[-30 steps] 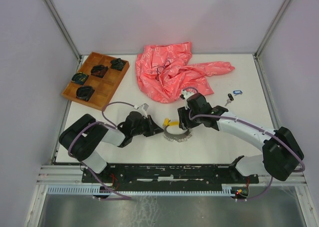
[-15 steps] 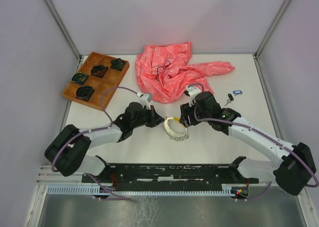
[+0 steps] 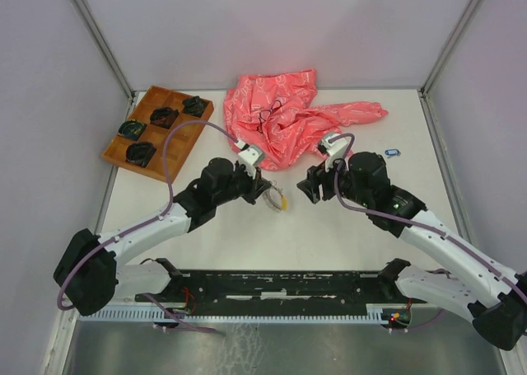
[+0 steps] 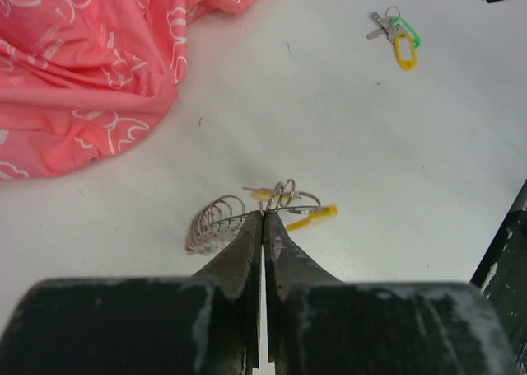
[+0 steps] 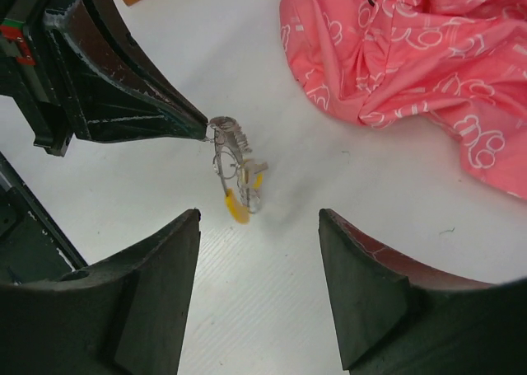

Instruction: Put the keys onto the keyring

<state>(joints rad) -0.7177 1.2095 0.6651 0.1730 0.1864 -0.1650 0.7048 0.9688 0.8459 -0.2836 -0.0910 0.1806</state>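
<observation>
Fingers first: the left fingers (image 4: 254,239) were squeezed tight together, and they pinched the thin wire of the keyring (image 4: 216,222). The keyring hung from their tips, well above the worktop (image 3: 329,235), in the middle between our two arms. A yellow key (image 4: 311,217) dangled from it, so we thought one key was already on.

The right fingers (image 5: 156,292) were spread wide apart with nothing between them. They pointed at the keyring from the other side, near it but not touching.

Farther out, the green and yellow keys (image 4: 399,41) lay loose on the worktop, well apart from the keyring. A blue key (image 3: 393,152) lay just past our right arm. Behind all that was a crumpled pink cloth (image 3: 280,119). At the far left sat a wooden tray (image 3: 179,138) with dark things in some of its boxes.

We judged that we were partway through the job, with more keys left to add. The next move called for the right fingers to close on the keyring. The left fingers had to hold the keyring steady. The wire was thin and the keys were tiny, so we needed careful aim.
</observation>
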